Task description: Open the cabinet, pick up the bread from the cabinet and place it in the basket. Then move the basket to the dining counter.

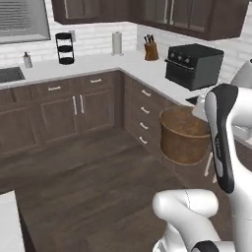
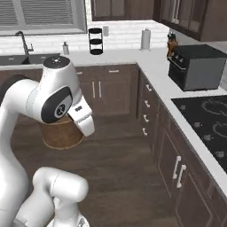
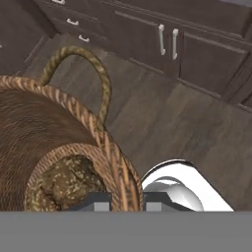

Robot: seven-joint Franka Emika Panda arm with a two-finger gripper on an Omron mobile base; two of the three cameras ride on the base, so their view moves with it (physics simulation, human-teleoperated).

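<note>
Clearly the carrying step is in hand — the gripper (image 3: 127,199) is clamped on the rim of the basket (image 3: 59,142), held above the floor (image 3: 167,118), with what seems the bread (image 3: 69,182) inside. Next: drive to the dining counter and lower it there.

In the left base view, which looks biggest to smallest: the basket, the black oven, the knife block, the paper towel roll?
1. Basket, though nearest the camera.
2. Black oven.
3. Paper towel roll and knife block: too alike to rank.
</note>
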